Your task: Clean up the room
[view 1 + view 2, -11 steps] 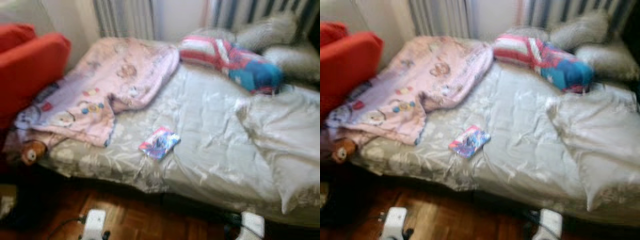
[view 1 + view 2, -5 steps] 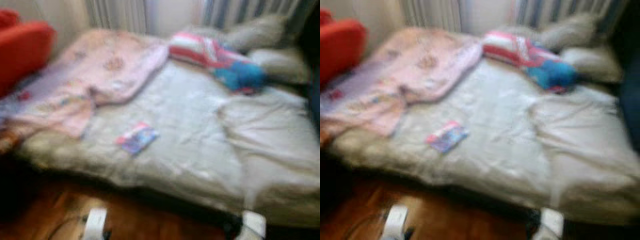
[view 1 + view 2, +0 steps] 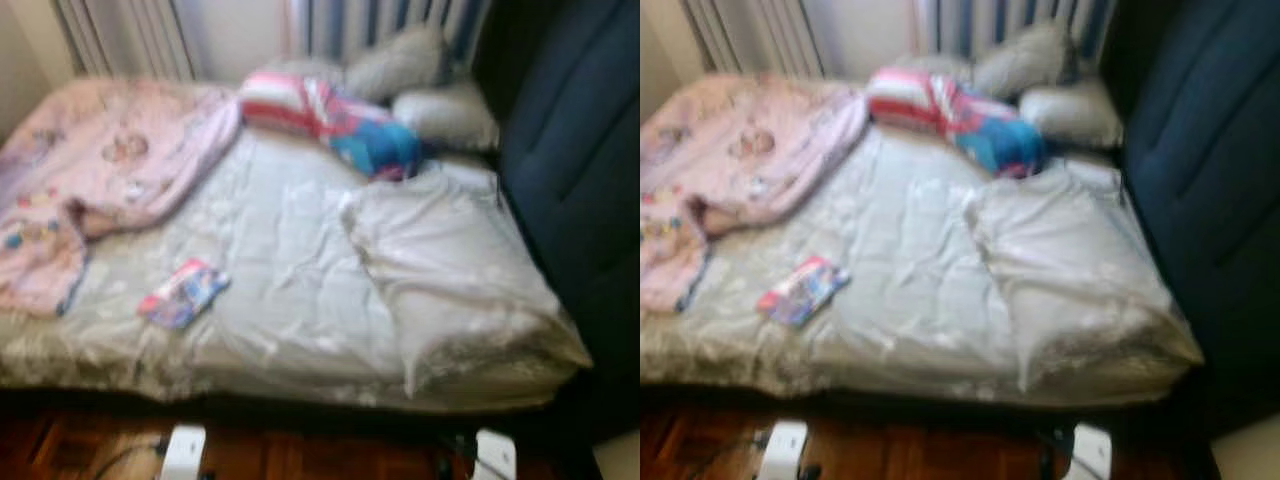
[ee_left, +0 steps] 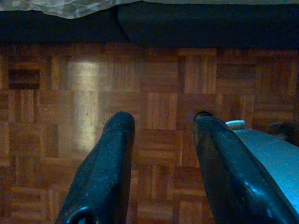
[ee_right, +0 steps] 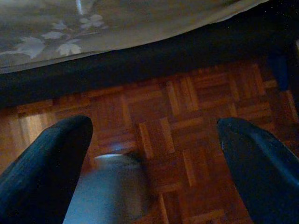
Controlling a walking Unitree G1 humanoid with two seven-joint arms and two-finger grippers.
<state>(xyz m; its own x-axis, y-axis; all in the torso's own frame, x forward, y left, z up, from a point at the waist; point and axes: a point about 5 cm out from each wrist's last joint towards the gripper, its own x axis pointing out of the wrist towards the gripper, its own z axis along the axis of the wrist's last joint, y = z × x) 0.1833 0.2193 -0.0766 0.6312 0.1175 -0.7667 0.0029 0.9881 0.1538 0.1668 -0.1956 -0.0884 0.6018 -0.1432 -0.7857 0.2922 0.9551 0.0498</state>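
Note:
A bed [image 3: 290, 250] with a crumpled grey floral cover lies before me. A small colourful packet [image 3: 183, 293] rests near its front left edge. A pink patterned blanket [image 3: 100, 170] is heaped over the bed's left side. A red, white and blue cushion [image 3: 330, 115] and two grey pillows [image 3: 420, 85] lie at the head. A folded grey duvet [image 3: 440, 260] covers the right part. My left gripper [image 4: 161, 140] hangs open over the parquet floor [image 4: 159, 74], and my right gripper [image 5: 154, 140] hangs wide open above the floor by the bed's edge.
A dark blue upholstered piece [image 3: 580, 170] stands right of the bed. Curtains [image 3: 130, 35] hang behind the head. The hanging cover hem [image 5: 93, 32] and the dark bed base [image 5: 140, 65] are close to my right gripper. A grey rounded part of my body [image 5: 110, 191] is below it.
The camera has turned right: the red chair has left the picture and the dark blue piece has come in. The bed's things lie as before.

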